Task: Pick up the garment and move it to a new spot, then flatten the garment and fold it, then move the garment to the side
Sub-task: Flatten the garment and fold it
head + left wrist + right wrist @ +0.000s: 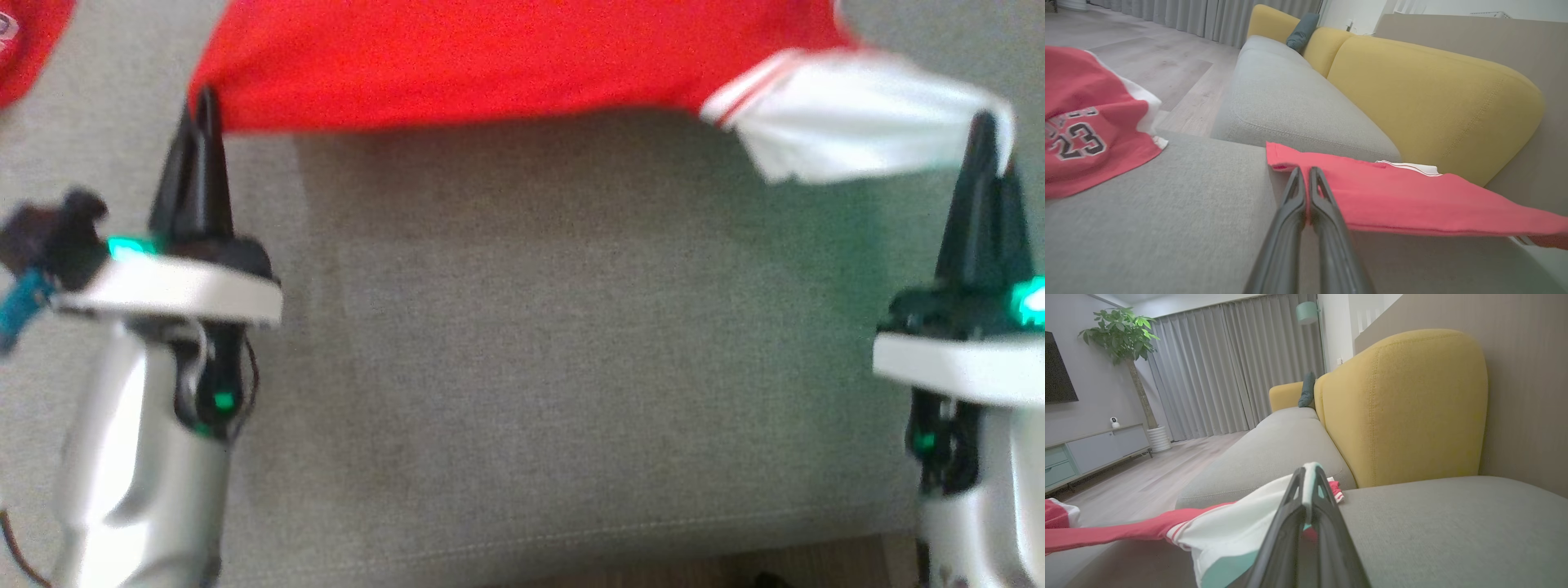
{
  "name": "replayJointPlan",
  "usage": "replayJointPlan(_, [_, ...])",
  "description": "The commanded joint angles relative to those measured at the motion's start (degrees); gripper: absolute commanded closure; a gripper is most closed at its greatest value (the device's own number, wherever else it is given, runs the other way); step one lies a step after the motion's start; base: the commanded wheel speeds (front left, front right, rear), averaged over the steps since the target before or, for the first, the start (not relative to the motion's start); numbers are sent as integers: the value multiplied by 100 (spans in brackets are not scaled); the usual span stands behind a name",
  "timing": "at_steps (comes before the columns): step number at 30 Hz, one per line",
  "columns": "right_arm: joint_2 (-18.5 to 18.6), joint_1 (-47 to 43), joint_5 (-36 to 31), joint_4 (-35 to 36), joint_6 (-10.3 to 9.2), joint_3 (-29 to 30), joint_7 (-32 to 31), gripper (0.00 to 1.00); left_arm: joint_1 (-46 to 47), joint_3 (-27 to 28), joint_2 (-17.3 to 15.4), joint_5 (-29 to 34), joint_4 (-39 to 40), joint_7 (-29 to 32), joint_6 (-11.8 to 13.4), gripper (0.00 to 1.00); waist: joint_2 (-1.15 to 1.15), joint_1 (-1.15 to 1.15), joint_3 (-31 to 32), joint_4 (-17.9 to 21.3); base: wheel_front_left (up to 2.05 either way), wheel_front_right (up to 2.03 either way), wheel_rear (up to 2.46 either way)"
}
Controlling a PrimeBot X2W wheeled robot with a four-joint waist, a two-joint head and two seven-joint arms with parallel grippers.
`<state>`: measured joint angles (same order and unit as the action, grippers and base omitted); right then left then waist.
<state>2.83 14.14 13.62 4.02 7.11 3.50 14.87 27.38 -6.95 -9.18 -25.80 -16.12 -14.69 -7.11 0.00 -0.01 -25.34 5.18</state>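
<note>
The garment [490,57] is a red shirt with a white, red-striped sleeve [849,122], lifted above the grey sofa seat [571,327] and stretched between my two grippers. My left gripper [202,102] is shut on its red corner, and in the left wrist view the left gripper [1304,171] pinches the red hem of the garment [1412,200]. At the other end my right gripper [989,131] is shut on the white sleeve. The right wrist view has the right gripper [1306,473] with the white sleeve [1237,526] draped over its fingers.
A second red garment [1081,122] printed with 23 lies at the seat's left end, its corner at the top left of the head view [24,41]. Yellow back cushions [1433,94] line the far side. The seat's front edge [571,539] runs below, with wooden floor [1167,73] beyond.
</note>
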Motion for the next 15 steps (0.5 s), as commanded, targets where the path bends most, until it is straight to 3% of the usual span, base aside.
replayJointPlan(1, [5, -294, 25, 266, 37, -108, 13, 100, -252, 297, -74, 58, 365, -30, -10, 100, 0, 1, 373, -90, 0, 0, 0])
replayJointPlan(9, [5, -1429, 4, 589, 37, -10, 13, 100, -1821, 534, 311, 105, 1030, -30, 2, 100, 0, 1, 988, -38, 0, 0, 0])
replayJointPlan(15, [5, -2058, -89, 860, 37, 57, 13, 100, -2594, 440, 428, 150, 1453, -30, 54, 100, 0, 1, 1247, -40, 0, 0, 0])
